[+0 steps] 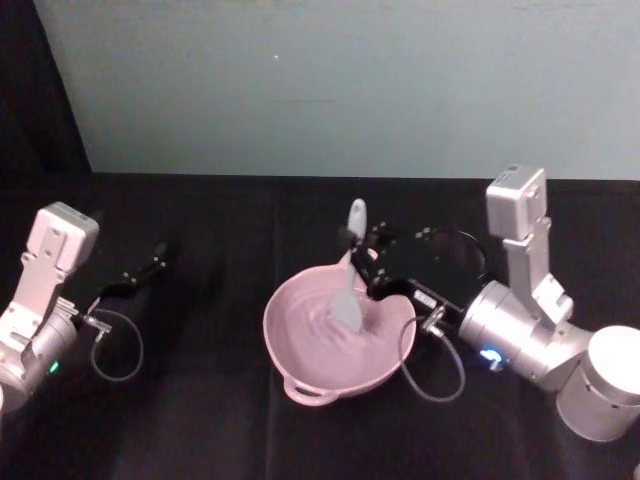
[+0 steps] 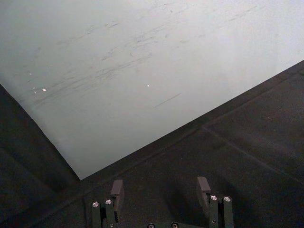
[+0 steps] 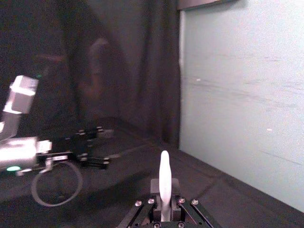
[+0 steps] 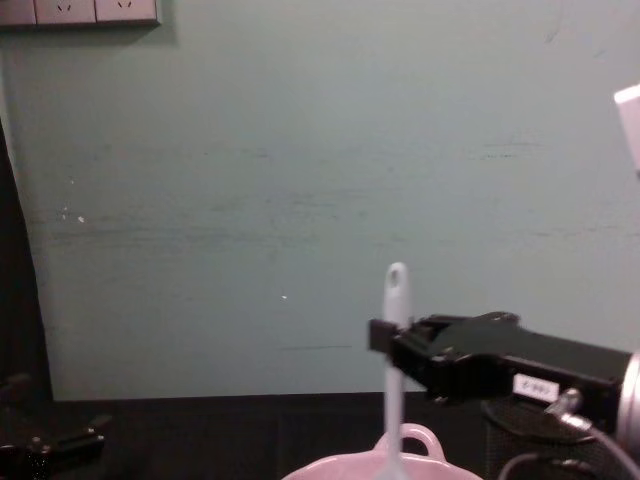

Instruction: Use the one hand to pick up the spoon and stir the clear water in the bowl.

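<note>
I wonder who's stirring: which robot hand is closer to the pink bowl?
Right. The right gripper holds the spoon over the bowl, at its far rim; the left gripper is far off to its left.

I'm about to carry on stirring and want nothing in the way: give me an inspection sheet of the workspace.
Surface: black cloth-covered table, no spills seen.
Job's things: pink bowl mid-table, a loop handle on its near rim; white spoon roughly upright, blade inside the bowl.
Clutter: black mesh cup behind the right gripper.
Grippers: right gripper shut on the spoon's handle above the bowl's far rim; left gripper open, idle at the left.
Cables: one loop at the left wrist, another at the right wrist beside the bowl.
Surroundings: pale teal wall, dark curtain, wall sockets.
</note>
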Robot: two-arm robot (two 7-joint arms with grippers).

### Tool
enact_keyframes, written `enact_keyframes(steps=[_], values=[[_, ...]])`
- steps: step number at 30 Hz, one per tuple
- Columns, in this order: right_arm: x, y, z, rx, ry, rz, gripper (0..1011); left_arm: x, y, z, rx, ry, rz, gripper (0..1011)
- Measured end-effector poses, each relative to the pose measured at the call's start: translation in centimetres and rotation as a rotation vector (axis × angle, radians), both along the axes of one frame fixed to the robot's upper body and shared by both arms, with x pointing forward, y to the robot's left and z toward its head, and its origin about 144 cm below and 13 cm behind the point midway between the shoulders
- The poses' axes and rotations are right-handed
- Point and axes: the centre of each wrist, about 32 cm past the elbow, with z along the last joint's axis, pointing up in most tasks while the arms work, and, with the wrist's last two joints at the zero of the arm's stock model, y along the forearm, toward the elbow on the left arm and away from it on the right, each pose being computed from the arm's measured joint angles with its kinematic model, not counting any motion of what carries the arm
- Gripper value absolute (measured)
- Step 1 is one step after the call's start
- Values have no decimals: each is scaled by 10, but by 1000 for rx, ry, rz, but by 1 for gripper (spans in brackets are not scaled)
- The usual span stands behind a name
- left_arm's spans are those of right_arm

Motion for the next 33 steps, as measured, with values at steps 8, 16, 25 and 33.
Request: enact_keyframes(steps=[8,16,25,33], values=[[-7,23,-1,4,5,78,112,0,0,0,0,0,0,1005],[1,32,-7,35,16,74,112,0,0,0,0,0,0,1005],[18,23,-13,35,27,-6,112,0,0,0,0,0,0,1005],[22,2,-8,30,6,-75,112,0,0,0,0,0,0,1005]])
